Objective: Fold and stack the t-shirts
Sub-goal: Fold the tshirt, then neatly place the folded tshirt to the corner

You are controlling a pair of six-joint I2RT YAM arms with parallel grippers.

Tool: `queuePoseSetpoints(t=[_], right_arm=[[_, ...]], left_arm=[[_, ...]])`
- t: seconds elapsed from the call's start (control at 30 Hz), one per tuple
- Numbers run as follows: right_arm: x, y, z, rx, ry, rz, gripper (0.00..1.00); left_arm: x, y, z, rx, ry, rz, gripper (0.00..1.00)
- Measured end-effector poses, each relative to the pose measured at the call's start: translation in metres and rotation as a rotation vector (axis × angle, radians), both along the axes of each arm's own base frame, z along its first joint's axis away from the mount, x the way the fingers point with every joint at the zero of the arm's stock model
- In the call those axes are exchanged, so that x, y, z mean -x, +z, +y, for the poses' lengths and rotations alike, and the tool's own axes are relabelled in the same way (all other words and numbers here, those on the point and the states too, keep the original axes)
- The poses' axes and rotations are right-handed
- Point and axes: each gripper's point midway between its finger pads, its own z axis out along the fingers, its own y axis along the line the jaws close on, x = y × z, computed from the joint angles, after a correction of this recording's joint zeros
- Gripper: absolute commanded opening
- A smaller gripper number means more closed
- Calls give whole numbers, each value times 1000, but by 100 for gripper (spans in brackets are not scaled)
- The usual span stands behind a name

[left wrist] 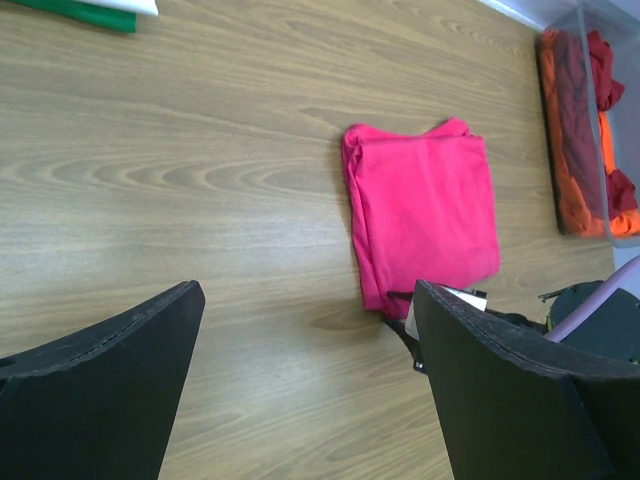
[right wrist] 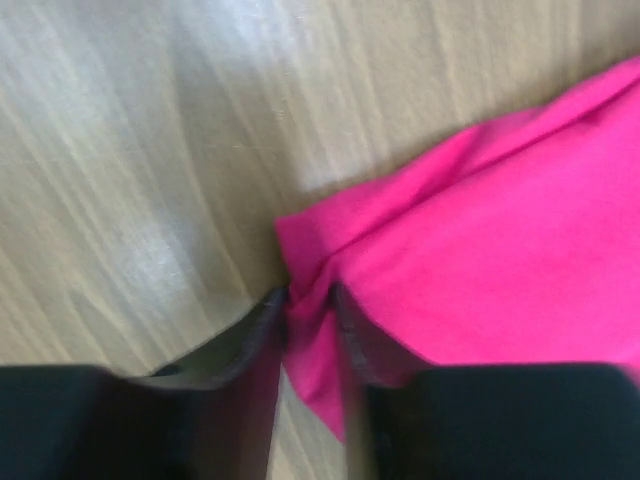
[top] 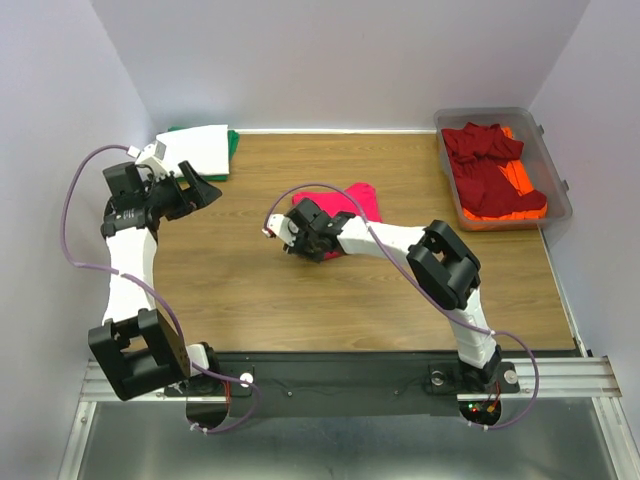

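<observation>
A folded bright pink-red t-shirt point(top: 362, 200) point(left wrist: 425, 215) point(right wrist: 500, 250) lies on the wooden table, slightly right of the middle. My right gripper point(top: 303, 233) point(right wrist: 312, 300) is at its near-left corner, its fingers pinching a fold of the pink cloth between them. At the table's far left hangs my left gripper point(top: 200, 188) point(left wrist: 308, 295), open wide above bare wood with nothing between its fingers. A folded white t-shirt point(top: 200, 148) rests on a green one point(top: 233, 140) point(left wrist: 85, 12) at the far left corner.
A clear grey plastic bin point(top: 556, 172) point(left wrist: 622, 60) stands at the far right, holding crumpled dark red t-shirts point(top: 485, 160) over orange ones point(top: 512, 207). White walls close in the table on three sides.
</observation>
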Motion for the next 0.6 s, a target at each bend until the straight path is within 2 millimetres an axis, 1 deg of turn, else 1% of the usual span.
queuePoseSetpoints(t=[0.03, 0.13, 0.17, 0.2, 0.23, 0.3, 0.37, 0.5, 0.6], right_arm=[[-1, 0, 1, -2, -2, -4, 17], [-4, 1, 1, -11, -16, -10, 6], [-4, 1, 1, -13, -19, -10, 4], [-4, 1, 2, -15, -20, -8, 1], [-4, 1, 2, -17, -21, -7, 1], [-5, 3, 3, -32, -31, 6, 1], [-5, 5, 4, -56, -46, 34, 1], [-12, 16, 6, -112, -82, 77, 1], [-18, 22, 6, -153, -111, 103, 1]], left_arm=[[1, -4, -1, 1, 0, 7, 96], [3, -20, -9, 12, -11, 32, 93], [4, -28, -15, 23, -19, 43, 93], [6, -33, -19, 32, -26, 52, 96], [9, -46, -30, 56, -39, 76, 98], [16, -66, -45, 92, -59, 122, 99], [22, -89, -69, 142, -96, 179, 99], [29, -121, -107, 236, -132, 268, 99], [26, -132, -125, 286, -125, 300, 99]])
